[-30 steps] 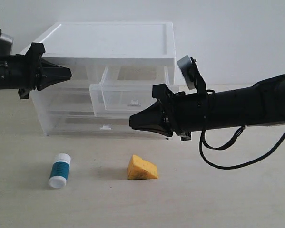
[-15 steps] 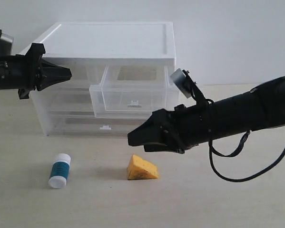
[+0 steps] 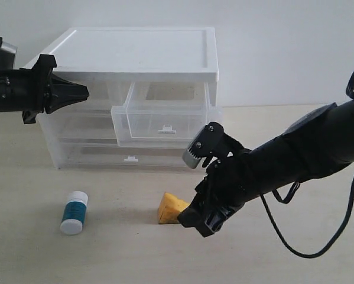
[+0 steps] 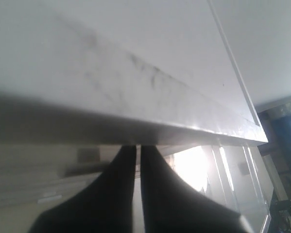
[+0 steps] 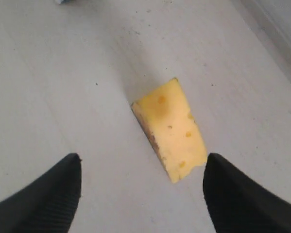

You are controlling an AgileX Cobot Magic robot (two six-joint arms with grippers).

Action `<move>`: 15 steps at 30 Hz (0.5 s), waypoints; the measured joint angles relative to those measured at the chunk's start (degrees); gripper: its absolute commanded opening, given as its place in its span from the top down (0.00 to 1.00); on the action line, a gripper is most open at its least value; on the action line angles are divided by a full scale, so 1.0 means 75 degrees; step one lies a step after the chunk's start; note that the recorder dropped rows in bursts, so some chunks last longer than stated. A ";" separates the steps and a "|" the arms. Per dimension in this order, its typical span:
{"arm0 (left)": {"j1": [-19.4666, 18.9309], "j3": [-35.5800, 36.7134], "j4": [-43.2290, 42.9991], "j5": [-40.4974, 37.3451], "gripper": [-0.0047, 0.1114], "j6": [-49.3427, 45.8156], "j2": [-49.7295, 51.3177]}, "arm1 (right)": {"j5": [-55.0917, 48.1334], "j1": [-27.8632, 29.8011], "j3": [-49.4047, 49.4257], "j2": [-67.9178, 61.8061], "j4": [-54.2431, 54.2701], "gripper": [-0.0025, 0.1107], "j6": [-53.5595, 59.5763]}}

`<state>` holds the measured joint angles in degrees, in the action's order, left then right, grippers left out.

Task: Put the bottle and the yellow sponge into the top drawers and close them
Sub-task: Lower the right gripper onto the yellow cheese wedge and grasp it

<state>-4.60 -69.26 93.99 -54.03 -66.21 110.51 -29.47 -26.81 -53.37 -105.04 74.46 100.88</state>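
Over the porous wedge-shaped yellow sponge (image 5: 169,128), right hand (image 5: 141,162) gapes; left hand (image 4: 138,150) pressed together.

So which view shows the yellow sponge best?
The right wrist view: the whole yellow sponge shows, unobstructed, beyond the open jaws. The exterior view shows it partly hidden behind the right gripper; the left wrist view misses it.

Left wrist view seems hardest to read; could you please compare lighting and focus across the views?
Left wrist view: backlit glare under the cabinet top, left gripper a soft silhouette. Right wrist view: even light, yellow sponge fairly sharp. Exterior view: even light, bottle clear.
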 measured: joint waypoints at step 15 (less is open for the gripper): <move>0.0000 0.0000 -0.0015 0.0000 0.93 0.0000 0.0000 | 0.0847 -0.0308 -0.0130 -0.0932 0.1386 0.41 0.2701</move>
<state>-4.60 -69.26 93.88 -54.03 -66.21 110.51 -23.12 -29.12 -54.35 -112.03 84.86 121.14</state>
